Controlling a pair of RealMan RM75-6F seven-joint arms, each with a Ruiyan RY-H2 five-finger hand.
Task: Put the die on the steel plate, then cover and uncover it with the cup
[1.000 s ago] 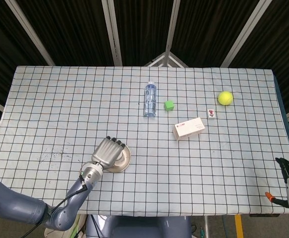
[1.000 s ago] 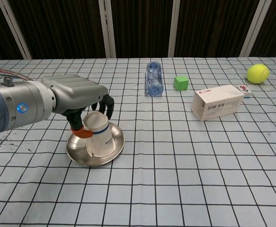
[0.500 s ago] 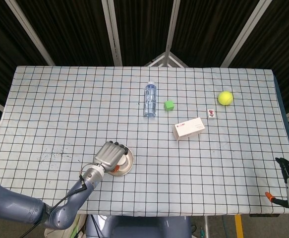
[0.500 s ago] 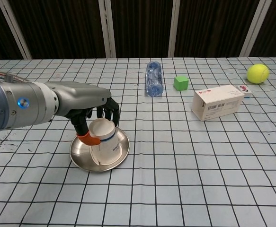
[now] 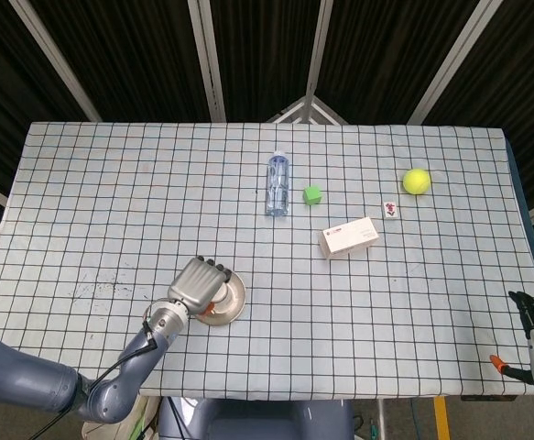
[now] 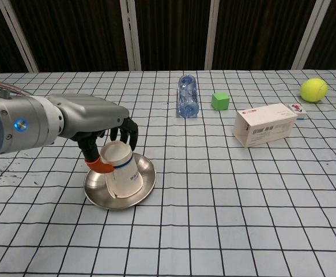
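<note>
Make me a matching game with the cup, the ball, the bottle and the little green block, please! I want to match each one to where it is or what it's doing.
Things:
1. cup
2. ball
3. bottle
4. green block

Places or states:
A. lying on its side on the tablecloth
B. upside down on the steel plate, held by the left hand
C. yellow, at the far right of the table
D. just right of the bottle

Pairs: 1-B, 2-C, 3-A, 4-D
</note>
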